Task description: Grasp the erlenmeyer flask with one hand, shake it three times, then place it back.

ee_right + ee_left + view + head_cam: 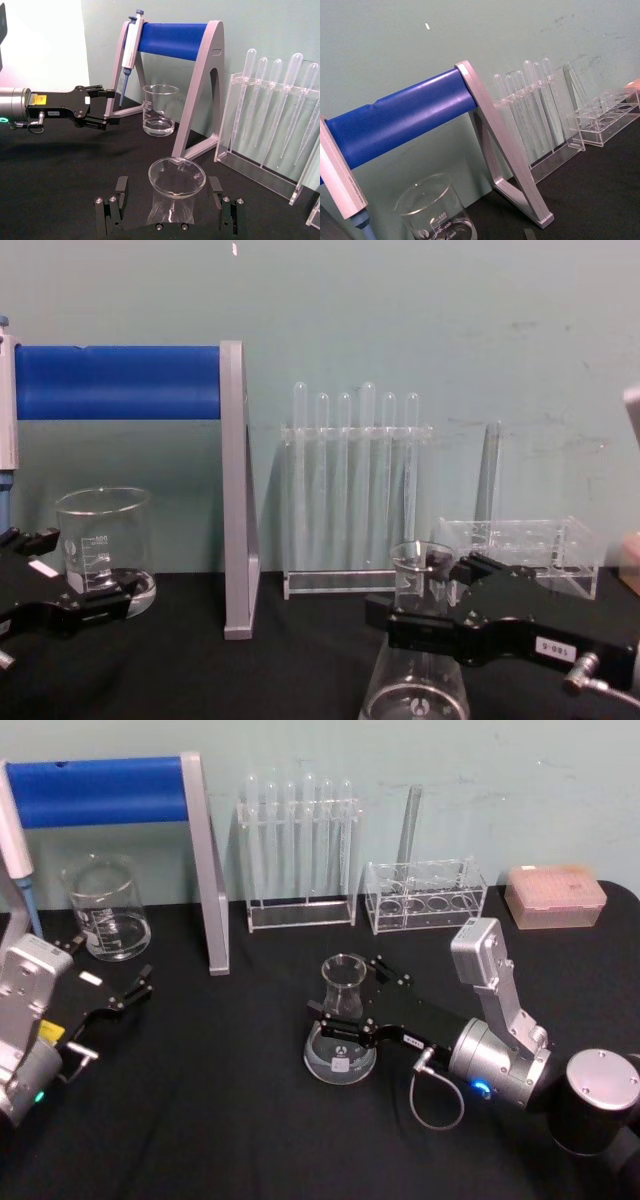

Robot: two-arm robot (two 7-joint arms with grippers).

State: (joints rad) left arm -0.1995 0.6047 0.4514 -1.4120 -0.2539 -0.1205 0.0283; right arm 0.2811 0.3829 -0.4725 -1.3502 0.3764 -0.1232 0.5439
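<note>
**Right pincer spread around the flask, flask standing on the bench**

Your right arm comes in from the right side, its silver wrist low over the black bench (pixel 220 1120) and its forearm angled towards the middle. The right pincer (pixel 358 998) points left and slightly away from the robot, held about level at the height of the flask's neck.

The flask (pixel 342 1020) stands upright on the bench in front of the clear rack of droppers (pixel 298 850), its wide base flat on the cloth. It sits between the two fingers. The right wrist view shows a finger on each side with a gap to the glass, so the pincer is wide open and grips nothing.

Your left arm rests at the left edge of the bench. The left pincer (pixel 115 965) is also spread and empty, and it points towards the glass beaker (pixel 105 908), which stands just beyond its tips, beside the stand with the blue bar (pixel 100 790).
</note>
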